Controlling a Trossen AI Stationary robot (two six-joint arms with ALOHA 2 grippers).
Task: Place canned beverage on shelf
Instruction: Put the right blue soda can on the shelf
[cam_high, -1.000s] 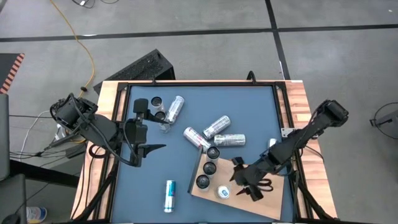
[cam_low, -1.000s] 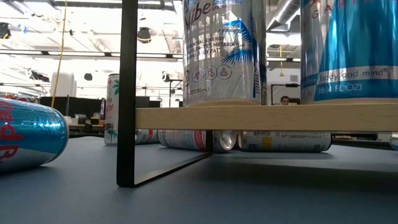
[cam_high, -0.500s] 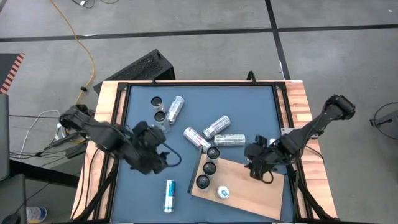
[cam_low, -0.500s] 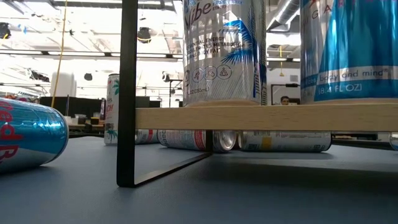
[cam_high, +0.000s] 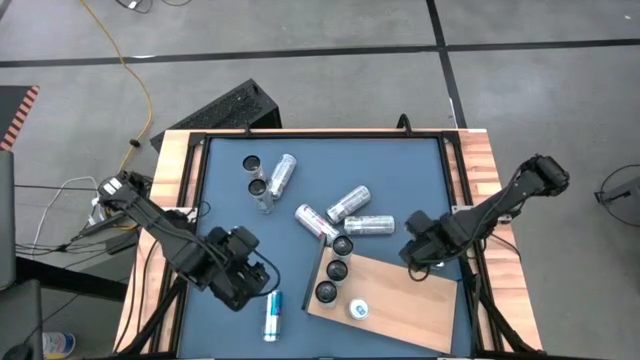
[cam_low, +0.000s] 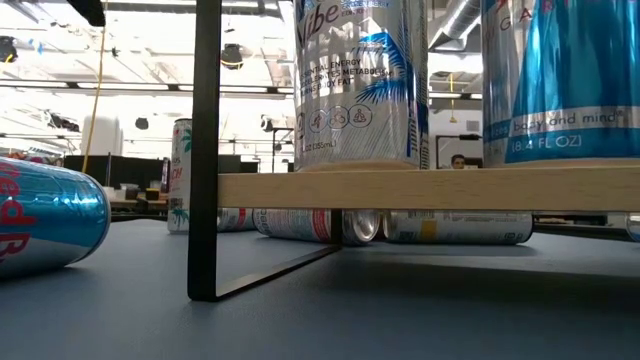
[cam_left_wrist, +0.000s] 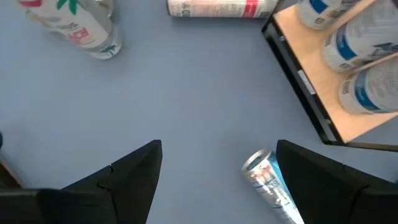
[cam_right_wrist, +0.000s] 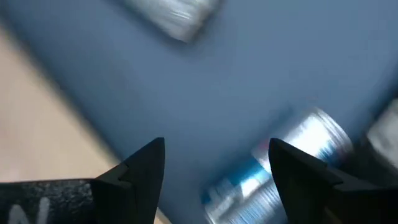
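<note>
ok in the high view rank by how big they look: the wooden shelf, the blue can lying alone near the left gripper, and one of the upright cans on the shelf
1. Wooden shelf, by far the largest.
2. Lying blue can, seen along its full length.
3. Upright can on the shelf, only its round top shows, so it looks smallest.

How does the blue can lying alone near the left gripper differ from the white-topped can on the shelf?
The lone blue can lies on its side on the blue tabletop; the white-topped can stands upright on the shelf. The lone can has no neighbours; the white-topped one stands beside three dark-topped cans.
</note>
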